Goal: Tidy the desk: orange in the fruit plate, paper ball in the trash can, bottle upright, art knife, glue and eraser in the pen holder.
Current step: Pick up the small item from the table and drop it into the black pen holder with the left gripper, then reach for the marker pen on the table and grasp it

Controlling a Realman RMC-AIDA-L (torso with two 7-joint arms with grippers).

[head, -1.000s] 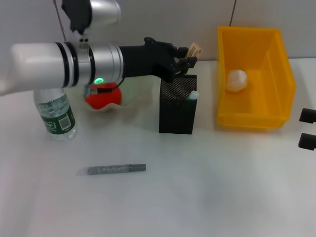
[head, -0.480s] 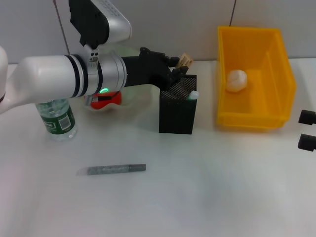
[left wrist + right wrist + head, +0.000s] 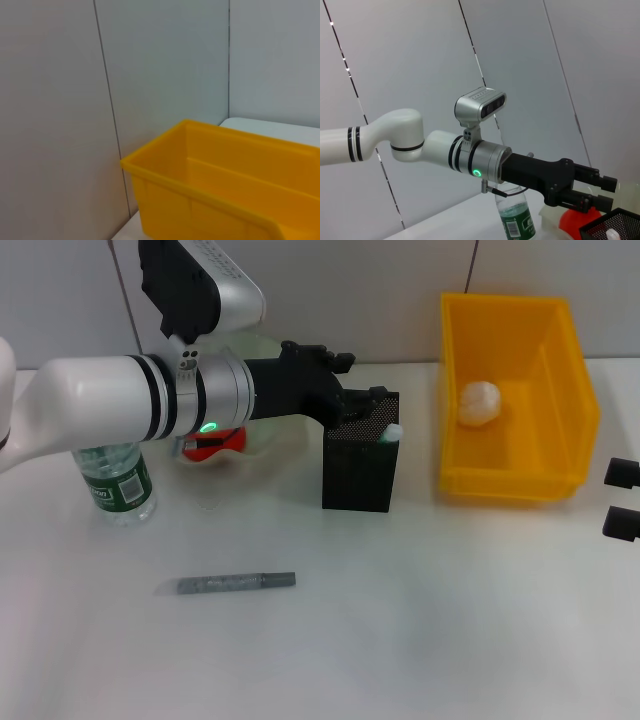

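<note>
Head view: the left claw (image 3: 365, 403) sits at the holder's (image 3: 360, 465) top rim, fingers parted and empty. A pale cap (image 3: 391, 432) shows inside. The knife (image 3: 237, 583) lies on the surface (image 3: 420, 620); the bottle (image 3: 113, 480) stands upright near the orange (image 3: 210, 440) in its plate (image 3: 262, 440). The paper ball (image 3: 478, 403) rests in the bin (image 3: 515, 390). The right claw (image 3: 622, 500), fingers apart, is parked at the right edge. Right wrist view alone shows the left claw's (image 3: 600, 192) two separated fingers side-on; left wrist view shows only bin (image 3: 225, 195) and wall.
</note>
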